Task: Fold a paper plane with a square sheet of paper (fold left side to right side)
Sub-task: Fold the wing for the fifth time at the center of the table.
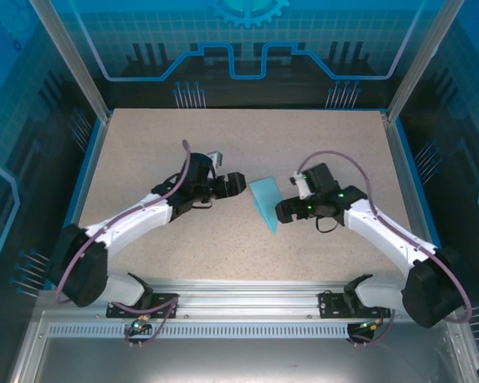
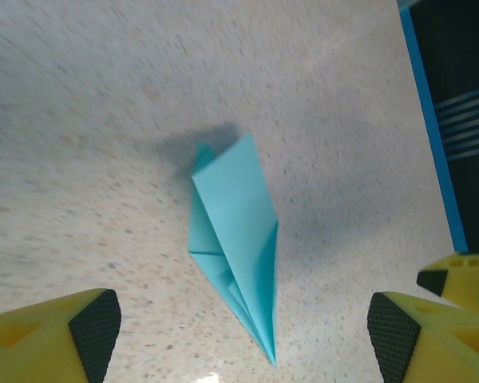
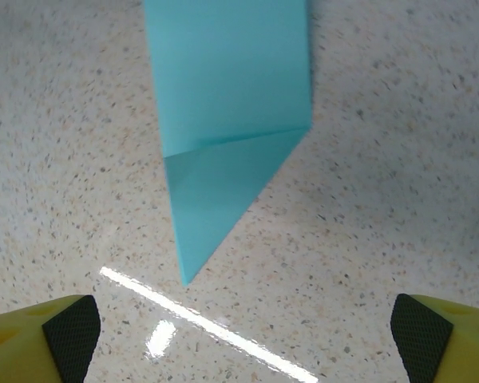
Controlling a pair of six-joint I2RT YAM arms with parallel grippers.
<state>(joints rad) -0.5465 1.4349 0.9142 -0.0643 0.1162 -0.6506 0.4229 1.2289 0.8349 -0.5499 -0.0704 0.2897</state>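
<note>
With left hand (image 1: pixel 239 183) and right hand (image 1: pixel 282 211) both open, flanking the paper plane (image 1: pixel 265 203) on the desk (image 1: pixel 327 144) — pin its right edge, then bring the left flap over squarely.

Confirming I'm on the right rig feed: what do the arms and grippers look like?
Both the left arm and right arm have white links with black joints, each trailed by a purplish cable. Fingers are yellow with black textured pads. Small green lights glow near the right wrist.
</note>
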